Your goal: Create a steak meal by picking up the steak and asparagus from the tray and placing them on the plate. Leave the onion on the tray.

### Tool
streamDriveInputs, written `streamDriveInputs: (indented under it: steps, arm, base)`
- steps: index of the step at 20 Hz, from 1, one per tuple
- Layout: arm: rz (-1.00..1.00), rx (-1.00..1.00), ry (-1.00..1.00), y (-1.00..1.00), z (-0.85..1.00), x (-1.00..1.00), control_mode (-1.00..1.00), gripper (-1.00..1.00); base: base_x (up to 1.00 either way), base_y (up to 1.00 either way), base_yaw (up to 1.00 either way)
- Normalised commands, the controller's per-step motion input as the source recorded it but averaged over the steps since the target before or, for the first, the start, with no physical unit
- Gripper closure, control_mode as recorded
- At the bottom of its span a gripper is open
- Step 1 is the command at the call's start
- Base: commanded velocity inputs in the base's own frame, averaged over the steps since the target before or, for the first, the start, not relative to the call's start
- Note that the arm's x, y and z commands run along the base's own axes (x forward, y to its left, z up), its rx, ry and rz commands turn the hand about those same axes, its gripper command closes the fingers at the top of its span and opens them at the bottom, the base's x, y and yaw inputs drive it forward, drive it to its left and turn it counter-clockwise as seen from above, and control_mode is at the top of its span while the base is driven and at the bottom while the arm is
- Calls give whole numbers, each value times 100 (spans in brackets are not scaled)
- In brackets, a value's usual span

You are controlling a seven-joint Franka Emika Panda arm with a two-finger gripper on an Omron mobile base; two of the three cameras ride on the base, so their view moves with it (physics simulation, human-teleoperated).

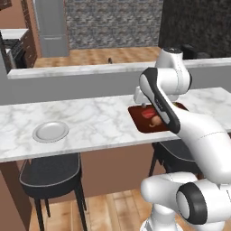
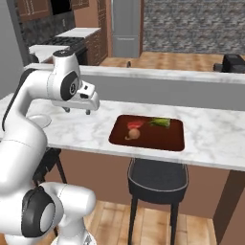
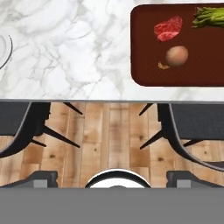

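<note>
The dark reddish-brown tray (image 3: 175,74) lies on the marble counter. It holds the red steak (image 3: 169,28), the tan onion (image 3: 176,56) just in front of the steak, and the green asparagus (image 3: 210,16) at its far right corner. The right base view gives the tray (image 2: 162,136), steak (image 2: 134,125), onion (image 2: 134,134) and asparagus (image 2: 160,122). The grey-white plate (image 1: 50,131) sits far left on the counter. My gripper (image 2: 77,111) hangs open and empty above the counter's front edge, left of the tray. Its fingertips (image 3: 41,177) stand wide apart.
The marble counter (image 1: 90,117) runs left to right, with a raised grey ledge (image 1: 67,72) behind it. Two dark stools (image 1: 49,173) (image 2: 158,174) stand under its front edge on the wooden floor. My own arm hides part of the tray (image 1: 137,116) in the left base view.
</note>
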Motion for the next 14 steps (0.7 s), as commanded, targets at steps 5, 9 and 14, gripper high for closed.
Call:
streamDriveInputs:
  steps: [5,9,14]
  arm:
    - [0,0,0,0,0,0,100,-100]
    - [0,0,0,0,0,0,100,-100]
    - [0,0,0,0,0,0,100,-100]
  base:
    - [0,42,-5]
    - [16,17,-4]
    - [44,0,-1]
